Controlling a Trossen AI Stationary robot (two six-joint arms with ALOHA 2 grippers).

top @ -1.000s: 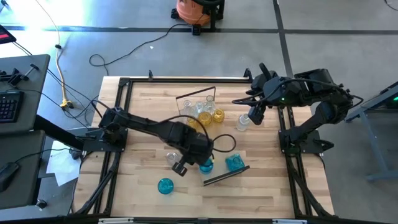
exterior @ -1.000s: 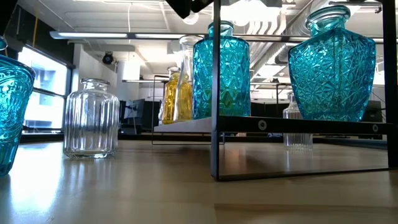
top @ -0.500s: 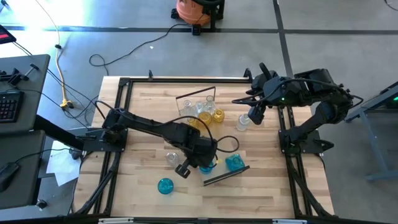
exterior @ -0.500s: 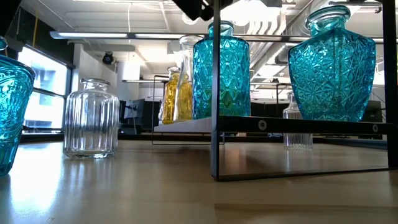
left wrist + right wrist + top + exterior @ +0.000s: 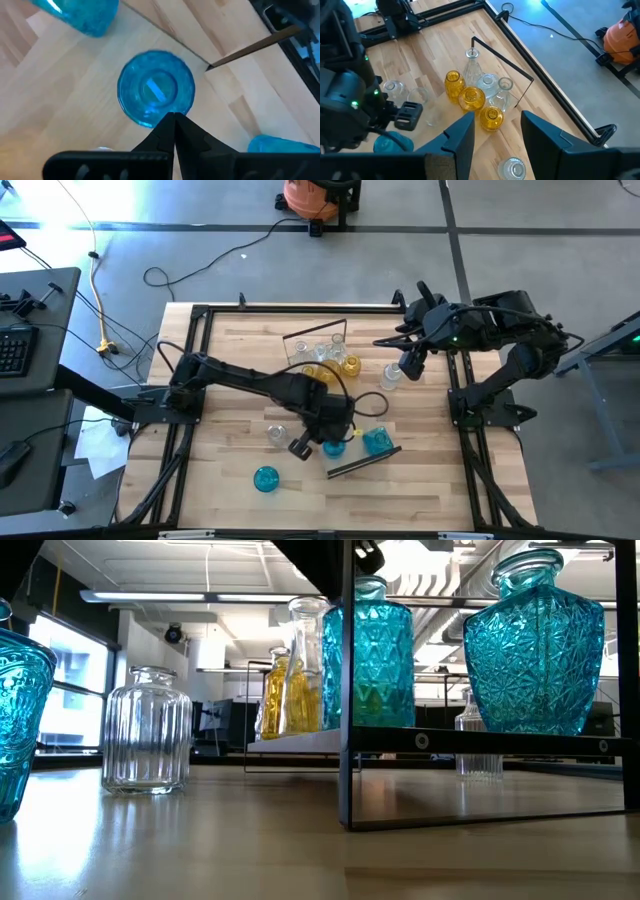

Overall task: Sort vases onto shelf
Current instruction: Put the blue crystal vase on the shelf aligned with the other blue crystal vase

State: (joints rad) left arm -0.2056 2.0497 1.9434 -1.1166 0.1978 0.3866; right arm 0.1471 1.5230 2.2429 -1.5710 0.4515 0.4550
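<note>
A blue glass vase [image 5: 156,89] stands upright near the shelf's [image 5: 480,740] near end, beside a second blue vase [image 5: 535,650]. My left gripper [image 5: 174,117] is shut and hangs just over the first vase [image 5: 333,447], its tips at the mouth. Yellow vases [image 5: 470,97] and clear ones cluster at the shelf's far end [image 5: 318,345]. My right gripper [image 5: 497,132] is open, high above the table's far right [image 5: 410,365], with nothing between its fingers. My left gripper's shut fingertips [image 5: 167,121] meet the rim of the blue vase's mouth [image 5: 161,111] on one side. They come from above, slanting steeply down. The vase stands upright on its base, not lifted.
A clear ribbed vase [image 5: 147,730] and a third blue vase [image 5: 265,478] stand on the table, left of the shelf's near frame [image 5: 365,461]. Another clear vase [image 5: 390,375] stands below my right gripper. Black rails edge the table [image 5: 240,500].
My left gripper has come down and gone toward the table's right edge, staying shut. The blue vase under it has slid a little toward the right along the shelf, still upright.
</note>
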